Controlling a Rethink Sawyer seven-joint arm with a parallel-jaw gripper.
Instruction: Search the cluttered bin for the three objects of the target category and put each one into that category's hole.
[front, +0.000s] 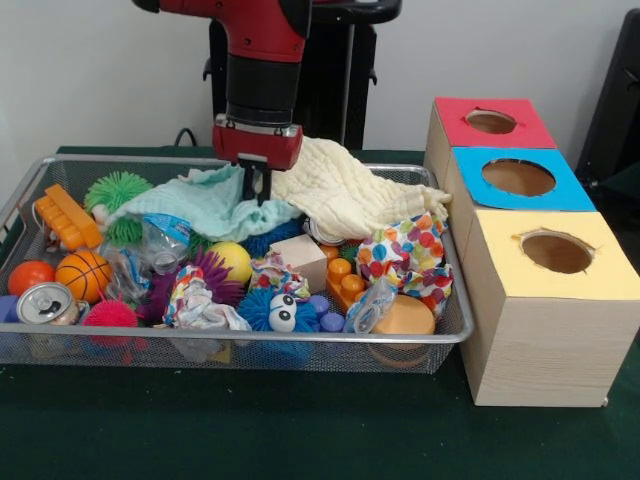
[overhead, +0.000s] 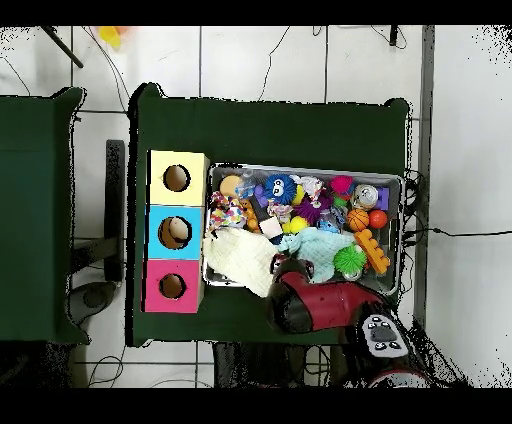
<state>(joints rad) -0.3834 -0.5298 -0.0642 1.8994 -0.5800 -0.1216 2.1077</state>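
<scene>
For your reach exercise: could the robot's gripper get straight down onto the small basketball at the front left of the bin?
Probably yes. The basketball lies uncovered on top of the clutter, with nothing over it; the gripper hangs above the mint cloth, away from the ball.

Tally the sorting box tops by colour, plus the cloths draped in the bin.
Red-topped wooden box: 1
Blue-topped wooden box: 1
Yellow-topped wooden box: 1
Mint green cloth: 1
Cream waffle-weave cloth: 1
Total: 5

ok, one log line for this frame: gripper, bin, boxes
gripper: low over mint cloth, grasp unclear | wire bin: full of clutter | red box, blue box, yellow box: holes unobstructed
</scene>
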